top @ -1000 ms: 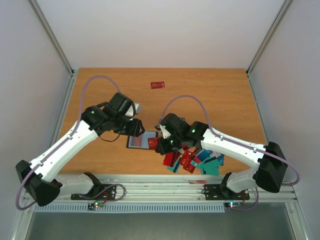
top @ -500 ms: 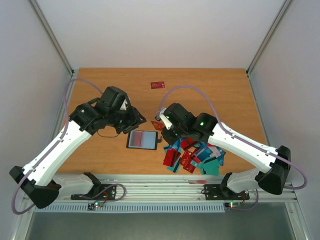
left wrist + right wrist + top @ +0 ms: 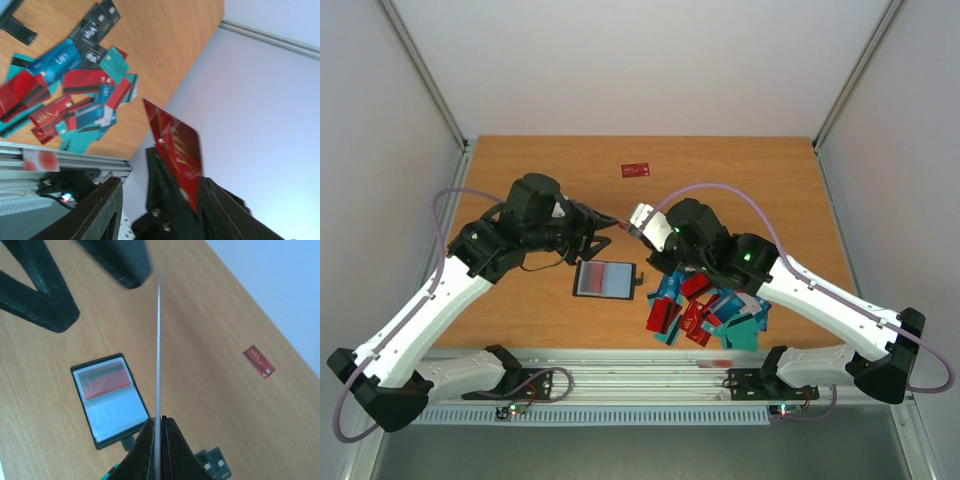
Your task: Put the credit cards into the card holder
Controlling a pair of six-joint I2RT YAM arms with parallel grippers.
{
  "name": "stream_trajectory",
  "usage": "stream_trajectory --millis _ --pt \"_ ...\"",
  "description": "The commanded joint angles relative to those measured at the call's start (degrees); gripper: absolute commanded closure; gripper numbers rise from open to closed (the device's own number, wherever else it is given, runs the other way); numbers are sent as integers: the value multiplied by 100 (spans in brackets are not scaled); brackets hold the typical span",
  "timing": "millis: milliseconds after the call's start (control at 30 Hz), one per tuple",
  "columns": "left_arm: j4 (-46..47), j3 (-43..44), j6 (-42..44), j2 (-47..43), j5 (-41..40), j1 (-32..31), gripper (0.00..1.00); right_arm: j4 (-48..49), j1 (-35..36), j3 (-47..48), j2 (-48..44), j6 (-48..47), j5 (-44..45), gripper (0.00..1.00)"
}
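Red card shows its face only from the left wrist; right hand pinches it, left hand spread.

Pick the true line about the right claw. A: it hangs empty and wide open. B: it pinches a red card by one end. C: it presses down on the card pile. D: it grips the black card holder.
B: the right claw is shut on the red card, seen edge-on from its own wrist, while the card holder lies open on the table.
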Motion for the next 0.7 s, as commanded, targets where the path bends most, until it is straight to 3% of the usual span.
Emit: stream_trajectory --millis 0,500,667 --pt "409 545 -664 177 127 27 57 617 -20 -77 -29 -963 132 99" --pt "327 798 -1126 425 364 34 59 516 -18 333 249 -1252 162 99" --pt "449 582 -1214 345 293 28 68 466 -5 379 243 -1273 147 99"
